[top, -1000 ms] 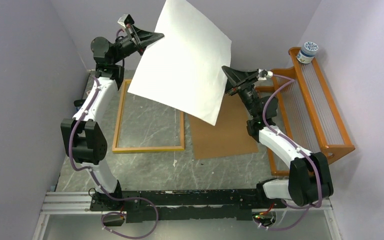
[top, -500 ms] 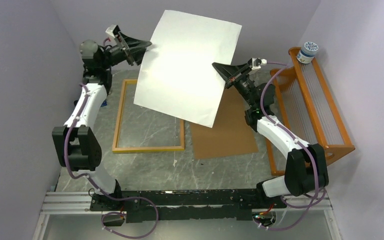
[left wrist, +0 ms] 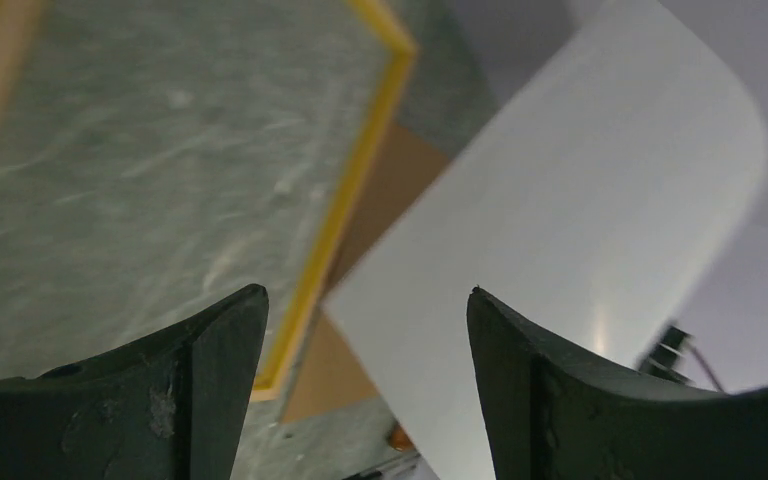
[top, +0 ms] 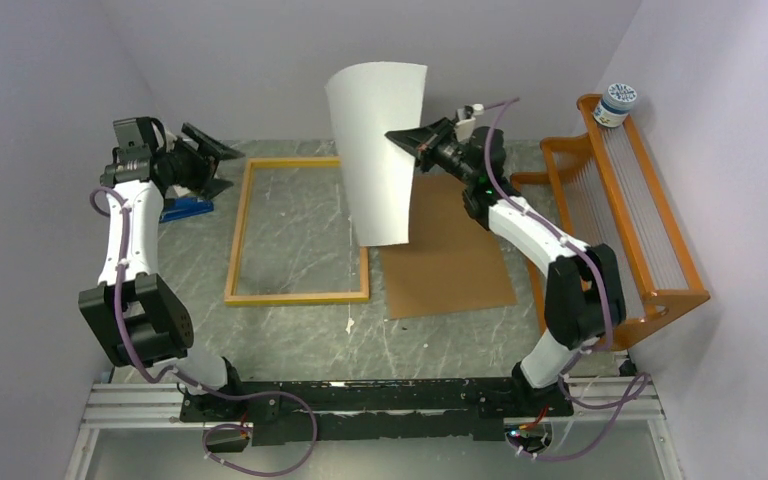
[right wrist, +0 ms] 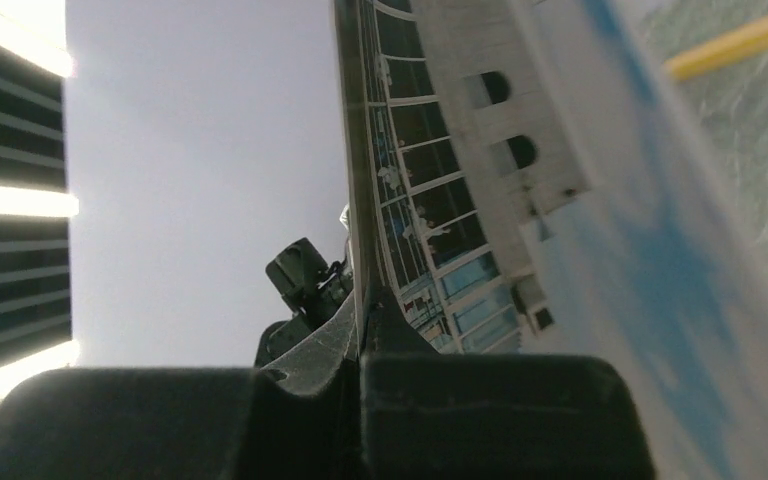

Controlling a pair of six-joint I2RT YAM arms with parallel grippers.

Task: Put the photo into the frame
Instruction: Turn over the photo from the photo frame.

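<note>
Top external view: the photo hangs upright in the air, curled, with its plain white back toward the camera. Its lower edge is above the right rail of the frame, beside the brown board. The right end effector is clamped tight on the photo's right edge. The frame lies flat on the worktop. The left end effector sits near the frame's far left corner, well apart from the photo, fingers spread wide and holding nothing. Right wrist view shows the printed building side.
</note>
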